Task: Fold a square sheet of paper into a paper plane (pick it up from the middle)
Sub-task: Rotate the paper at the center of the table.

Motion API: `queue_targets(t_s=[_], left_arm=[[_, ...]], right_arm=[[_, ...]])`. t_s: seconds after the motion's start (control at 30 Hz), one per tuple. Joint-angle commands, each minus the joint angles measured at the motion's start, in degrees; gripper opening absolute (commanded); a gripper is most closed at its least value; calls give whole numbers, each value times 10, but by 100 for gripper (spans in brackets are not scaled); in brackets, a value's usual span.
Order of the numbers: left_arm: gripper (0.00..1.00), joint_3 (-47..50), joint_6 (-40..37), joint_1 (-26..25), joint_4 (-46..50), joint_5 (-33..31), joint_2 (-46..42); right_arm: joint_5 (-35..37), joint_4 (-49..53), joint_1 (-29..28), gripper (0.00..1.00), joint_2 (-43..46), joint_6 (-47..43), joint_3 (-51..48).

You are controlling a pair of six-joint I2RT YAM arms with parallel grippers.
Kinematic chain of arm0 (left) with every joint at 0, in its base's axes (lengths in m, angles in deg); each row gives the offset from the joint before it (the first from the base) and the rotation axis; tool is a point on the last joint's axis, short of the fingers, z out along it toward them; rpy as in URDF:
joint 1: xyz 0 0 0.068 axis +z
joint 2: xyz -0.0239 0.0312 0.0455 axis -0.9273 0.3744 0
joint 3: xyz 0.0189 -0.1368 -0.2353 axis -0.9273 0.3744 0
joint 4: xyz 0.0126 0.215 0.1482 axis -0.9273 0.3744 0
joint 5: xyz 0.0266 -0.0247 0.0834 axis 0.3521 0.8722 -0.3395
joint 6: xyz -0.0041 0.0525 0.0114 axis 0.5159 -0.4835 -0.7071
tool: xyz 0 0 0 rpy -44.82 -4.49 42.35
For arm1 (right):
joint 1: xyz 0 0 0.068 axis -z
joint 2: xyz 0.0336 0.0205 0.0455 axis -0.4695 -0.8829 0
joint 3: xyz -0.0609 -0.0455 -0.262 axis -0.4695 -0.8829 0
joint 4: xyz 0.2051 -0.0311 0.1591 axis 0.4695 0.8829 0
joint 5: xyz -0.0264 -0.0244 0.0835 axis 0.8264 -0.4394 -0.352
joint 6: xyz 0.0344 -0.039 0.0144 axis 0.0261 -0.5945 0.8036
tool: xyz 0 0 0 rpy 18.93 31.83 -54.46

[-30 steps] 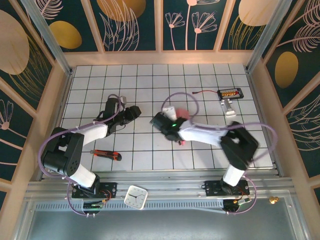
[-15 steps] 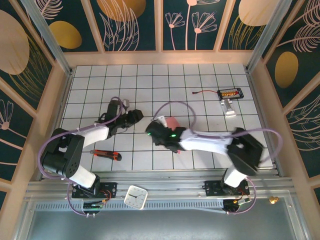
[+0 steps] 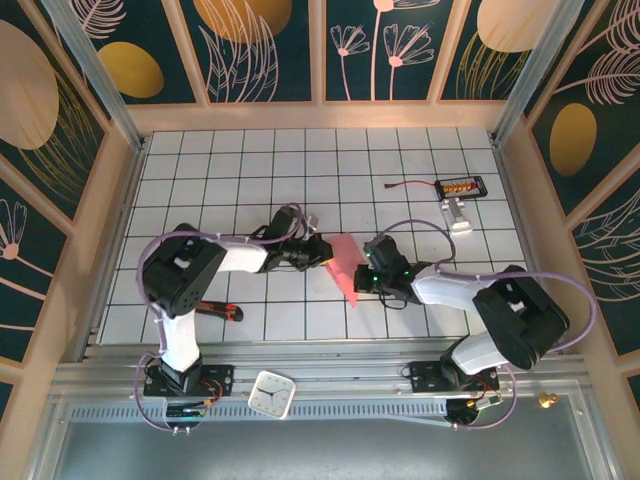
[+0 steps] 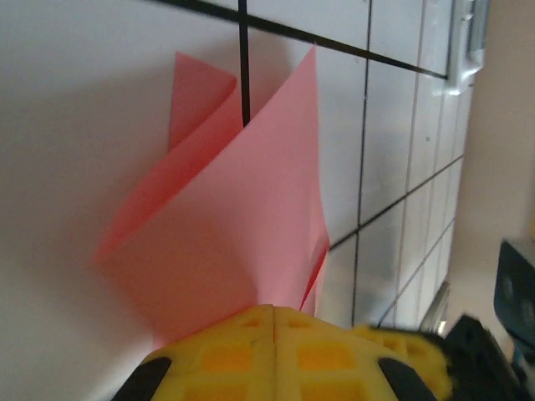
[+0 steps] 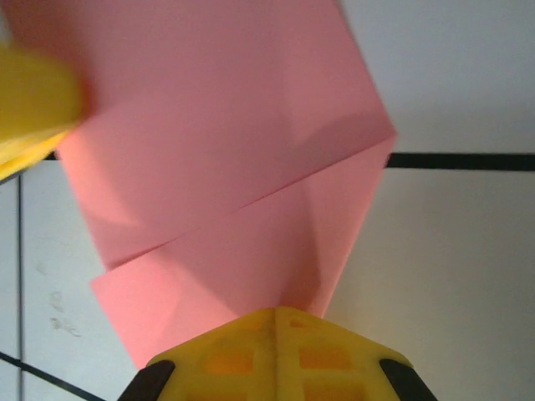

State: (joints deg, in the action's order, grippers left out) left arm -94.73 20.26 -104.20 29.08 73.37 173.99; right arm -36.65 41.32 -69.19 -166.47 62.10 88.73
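The left gripper (image 3: 320, 250) and right gripper (image 3: 366, 277) each pinch the square sheet of paper (image 3: 343, 262), which is loosely folded (early creases only), with the nose and wings apparently left to do.

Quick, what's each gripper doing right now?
Left gripper: closed, pinching the paper.
Right gripper: closed, pinching the same paper from the other side.

Pink paper sheet (image 3: 344, 263): partly folded, overlapping layers, diagonal creases, one flap curling up, mid-table over the white grid tiles.
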Motion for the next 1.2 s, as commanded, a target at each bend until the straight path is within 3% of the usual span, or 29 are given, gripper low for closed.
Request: queue_targets(t_s=[0.0,0.17,0.27,0.33,0.43,0.57,0.63,0.77,0.93,1.17], left_arm=[[6,-75,-70,21,62,15,48],[11,-226,-155,53,153,8,146],[18,-298,-214,62,227,-21,146],[28,-274,-228,62,239,-63,91],[35,-134,-178,61,183,-94,-28],[31,23,-116,39,149,-120,-155],[25,55,-88,25,122,-100,-172],[8,56,-80,22,111,-74,-132],[1,19,-102,33,107,-47,-50],[0,48,-110,56,84,-20,-21]], right_arm=[[-23,-74,-36,4,-33,68,16],[-62,-148,-64,6,-95,89,96],[-51,-143,-50,11,-69,77,98],[-58,-129,-24,15,-34,67,69],[-79,-107,24,25,7,40,25],[-94,-79,47,32,-12,5,43],[-104,-104,68,34,-26,9,48],[-138,-130,95,41,-74,16,77],[-142,-128,103,44,-105,3,100],[-164,-131,125,47,-115,4,101]])
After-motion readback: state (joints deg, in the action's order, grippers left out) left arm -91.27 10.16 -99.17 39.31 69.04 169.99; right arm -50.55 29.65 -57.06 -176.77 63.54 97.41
